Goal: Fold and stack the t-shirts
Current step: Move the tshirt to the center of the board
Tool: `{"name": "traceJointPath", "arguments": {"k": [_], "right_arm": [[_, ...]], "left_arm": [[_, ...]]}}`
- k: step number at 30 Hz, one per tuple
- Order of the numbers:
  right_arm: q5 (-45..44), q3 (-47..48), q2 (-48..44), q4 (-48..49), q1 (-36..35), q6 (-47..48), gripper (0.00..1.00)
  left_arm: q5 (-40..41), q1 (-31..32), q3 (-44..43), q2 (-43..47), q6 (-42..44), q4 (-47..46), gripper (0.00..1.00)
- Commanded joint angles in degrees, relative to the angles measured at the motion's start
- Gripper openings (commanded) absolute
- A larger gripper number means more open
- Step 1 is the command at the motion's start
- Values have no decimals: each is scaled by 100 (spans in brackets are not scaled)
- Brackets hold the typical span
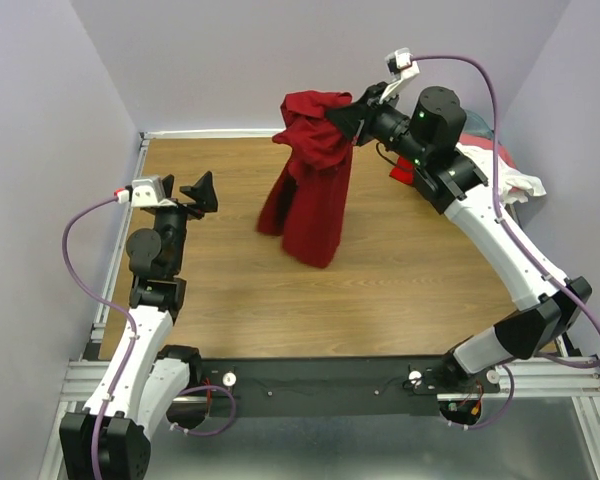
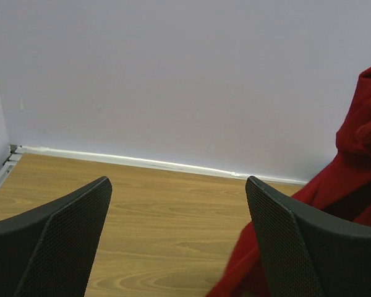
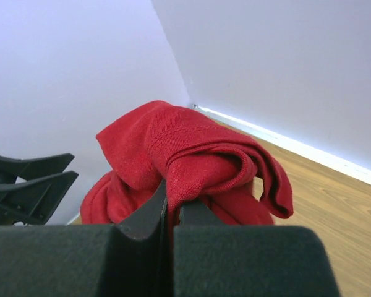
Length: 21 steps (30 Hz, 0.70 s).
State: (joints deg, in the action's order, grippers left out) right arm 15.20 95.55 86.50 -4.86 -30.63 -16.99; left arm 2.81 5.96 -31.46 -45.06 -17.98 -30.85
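Observation:
A large dark crimson t-shirt [image 1: 313, 190] hangs bunched above the table, its lower end draping down to the wood. My right gripper [image 1: 358, 110] is shut on its upper folds, raised high at the back; the wrist view shows red cloth [image 3: 191, 154] pinched between the black fingers. My left gripper [image 1: 202, 192] stands open at the left, a short way from the hanging shirt, with nothing between its fingers [image 2: 68, 235]. The crimson cloth [image 2: 352, 161] shows at the right edge of the left wrist view. More t-shirts [image 1: 515, 180], white and red, lie heaped at the far right behind the right arm.
The wooden table [image 1: 220, 290] is bounded by pale walls at the back and both sides. A black rail [image 1: 320, 385] with the arm bases runs along the near edge. Purple cables [image 1: 75, 235] loop beside each arm.

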Motion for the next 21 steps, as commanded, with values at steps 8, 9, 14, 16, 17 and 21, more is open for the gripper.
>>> {"name": "traceJointPath", "arguments": {"k": [8,9,14,16,17,21], "right_arm": [[-3556,-2001,-441,442,57,-181,45],[-4064,-2153,-363,442,127,-234,66],[-4729,-2901,-169,442,198,-392,100],[-4431,-3033,-134,442,198,-393,100],[-4221,-3085,-116,442,189,-427,100],[-3167,-3253,217,670,198,-489,99]], "left_arm": [[272,-16,18,-283,84,-97,97],[282,-16,-9,-510,75,-88,97],[448,247,-307,-1417,66,-53,96],[702,562,-448,-1645,101,-26,96],[782,669,-501,-1777,119,-18,96],[730,863,-834,-2665,110,26,96]]}}
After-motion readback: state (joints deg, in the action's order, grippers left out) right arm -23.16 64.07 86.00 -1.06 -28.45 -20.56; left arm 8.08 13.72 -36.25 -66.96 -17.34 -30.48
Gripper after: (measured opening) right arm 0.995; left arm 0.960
